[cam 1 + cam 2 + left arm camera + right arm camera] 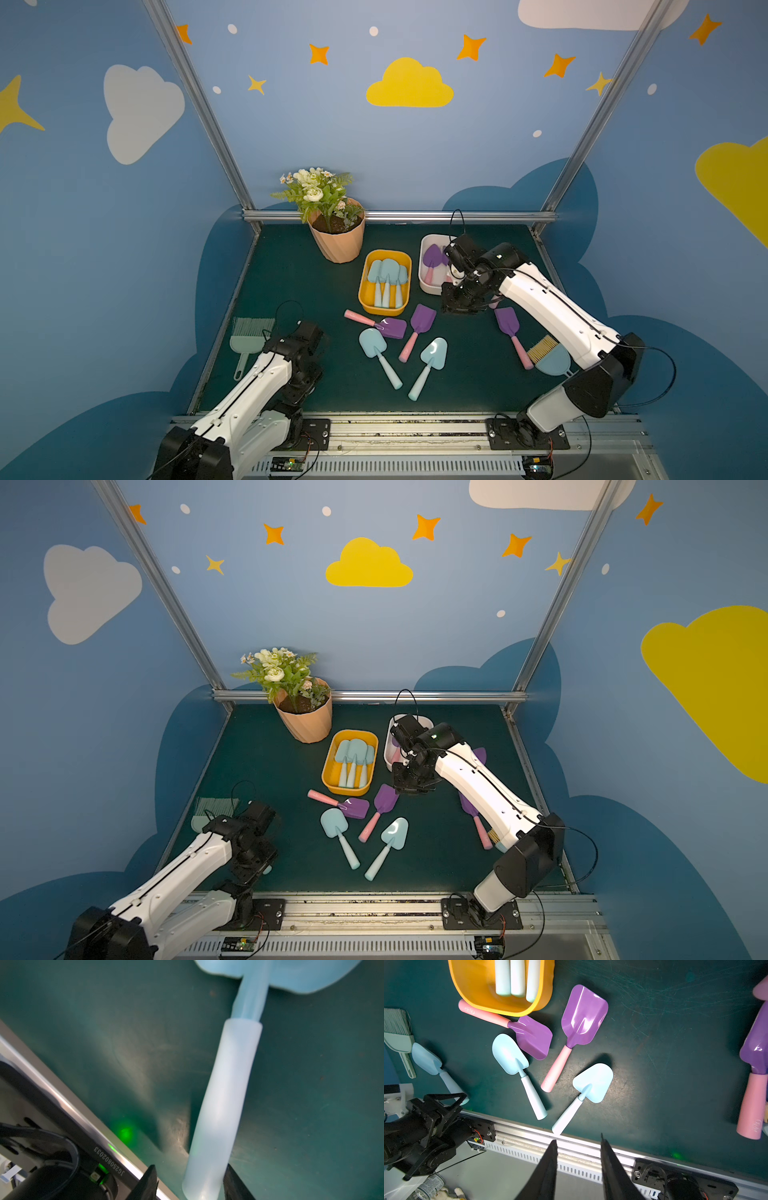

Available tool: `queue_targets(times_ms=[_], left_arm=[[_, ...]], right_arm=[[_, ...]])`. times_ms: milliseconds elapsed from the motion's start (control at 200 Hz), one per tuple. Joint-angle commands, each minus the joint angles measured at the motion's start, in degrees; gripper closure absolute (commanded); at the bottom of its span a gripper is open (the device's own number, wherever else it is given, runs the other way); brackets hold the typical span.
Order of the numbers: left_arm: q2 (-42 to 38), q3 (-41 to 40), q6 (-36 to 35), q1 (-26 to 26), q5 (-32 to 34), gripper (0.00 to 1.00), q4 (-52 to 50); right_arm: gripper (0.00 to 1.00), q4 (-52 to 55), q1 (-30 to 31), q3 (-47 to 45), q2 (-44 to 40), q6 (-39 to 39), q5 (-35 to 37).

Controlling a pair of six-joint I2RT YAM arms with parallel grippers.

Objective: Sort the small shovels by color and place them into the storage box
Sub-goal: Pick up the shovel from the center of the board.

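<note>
The left gripper [189, 1184] sits low at the near left of the table [291, 291]. Its jaws are unclenched and stand either side of the pale handle of a blue shovel [228, 1084], with a gap showing on one side. To do this well, I judge it should centre on the handle, close firmly, lift clear and lay the shovel lengthwise beside its fellows. The right gripper [579, 1167] hangs empty, fingers apart, by the near end of the white box [428, 289]. The yellow box [384, 311] holds three blue shovels [386, 274], blades toward the far end. The white box shows two purple shovels [432, 257]; the arm hides the rest. Seven loose shovels [423, 318], three blue and four purple, lie on the table
</note>
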State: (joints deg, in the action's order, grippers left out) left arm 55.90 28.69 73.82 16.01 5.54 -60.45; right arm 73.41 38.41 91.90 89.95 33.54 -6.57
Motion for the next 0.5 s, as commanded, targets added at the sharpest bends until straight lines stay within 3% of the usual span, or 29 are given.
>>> queue_targets(times_ms=[0,496], left_arm=[[0.4,-0.52,-2.17,-1.08,0.04,0.6,-1.05],[2.24,-0.51,-5.44,-3.62,0.88,0.68,2.19]], right_arm=[[0.64,0.7,-0.25,-0.38,-0.04,-0.67,-0.02],[0.64,0.62,-0.27,-0.58,0.65,-0.67,-0.02]])
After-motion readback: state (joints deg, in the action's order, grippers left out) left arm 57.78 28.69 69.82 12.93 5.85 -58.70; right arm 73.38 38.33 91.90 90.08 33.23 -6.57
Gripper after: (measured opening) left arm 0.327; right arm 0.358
